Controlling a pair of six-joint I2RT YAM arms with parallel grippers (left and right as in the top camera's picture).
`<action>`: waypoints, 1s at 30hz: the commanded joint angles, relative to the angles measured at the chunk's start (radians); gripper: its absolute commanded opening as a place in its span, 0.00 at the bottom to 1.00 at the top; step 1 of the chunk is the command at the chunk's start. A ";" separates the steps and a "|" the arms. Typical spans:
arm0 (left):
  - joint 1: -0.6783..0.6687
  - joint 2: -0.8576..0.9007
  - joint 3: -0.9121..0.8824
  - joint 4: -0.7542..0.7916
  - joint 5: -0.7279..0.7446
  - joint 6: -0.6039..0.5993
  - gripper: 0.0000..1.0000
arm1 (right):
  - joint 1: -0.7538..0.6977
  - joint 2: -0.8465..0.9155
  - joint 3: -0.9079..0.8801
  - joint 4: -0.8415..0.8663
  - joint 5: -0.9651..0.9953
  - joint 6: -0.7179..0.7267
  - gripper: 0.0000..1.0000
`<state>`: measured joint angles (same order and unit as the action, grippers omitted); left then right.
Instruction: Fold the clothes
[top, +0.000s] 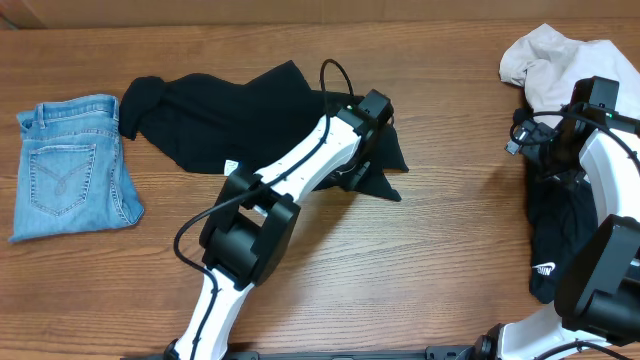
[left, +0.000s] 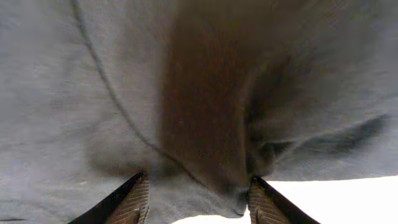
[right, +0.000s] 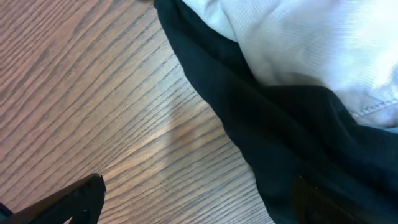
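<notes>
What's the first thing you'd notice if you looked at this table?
A big black cloth sprawls crumpled across the middle of the table, with the left end effector open over its edge. Blue jeans lie neatly folded at the far left, and a white cloth is bunched up in the back right corner.

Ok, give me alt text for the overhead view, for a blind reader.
The left arm reaches across a wooden table, its jaws down on a crumpled black garment near the centre. Folded blue jeans lie at the image's left, and the right arm stands over a heap of white and dark clothes at the right.
</notes>
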<state>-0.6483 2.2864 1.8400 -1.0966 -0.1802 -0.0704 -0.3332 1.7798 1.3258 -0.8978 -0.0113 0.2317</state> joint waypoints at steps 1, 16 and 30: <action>-0.014 0.012 -0.007 -0.012 -0.010 0.019 0.56 | -0.003 -0.004 0.009 0.008 -0.006 0.000 0.99; -0.020 0.012 -0.007 -0.003 0.004 0.019 0.48 | -0.003 -0.004 0.009 0.009 -0.006 0.000 0.99; -0.019 -0.005 0.002 -0.013 -0.063 -0.023 0.04 | -0.003 -0.004 0.009 0.009 -0.019 0.000 0.99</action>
<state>-0.6617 2.2932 1.8385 -1.0836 -0.1860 -0.0559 -0.3332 1.7798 1.3258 -0.8913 -0.0124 0.2321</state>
